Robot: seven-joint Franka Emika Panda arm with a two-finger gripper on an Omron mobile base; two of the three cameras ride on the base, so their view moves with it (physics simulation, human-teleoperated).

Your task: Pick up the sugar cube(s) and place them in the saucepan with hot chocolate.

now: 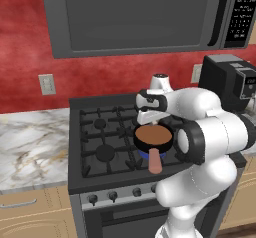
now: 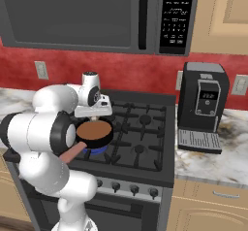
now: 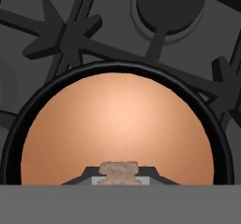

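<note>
Gripper [image 3: 119, 178] pinching sugar cube [image 3: 119, 171] between fingertips, directly above brown liquid of saucepan [image 3: 117, 72]; saucepan sits near stove [image 1: 80, 147] front edge.

Arm [image 1: 200, 132]: glossy white rounded shells, bulbous segments, dark grey-black rings at the joints. Wrist section [image 2: 91, 95] white with a dark band and a grey-capped round end. Claw [image 3: 118, 173]: small dark finger tips with pale grey inner faces.
</note>
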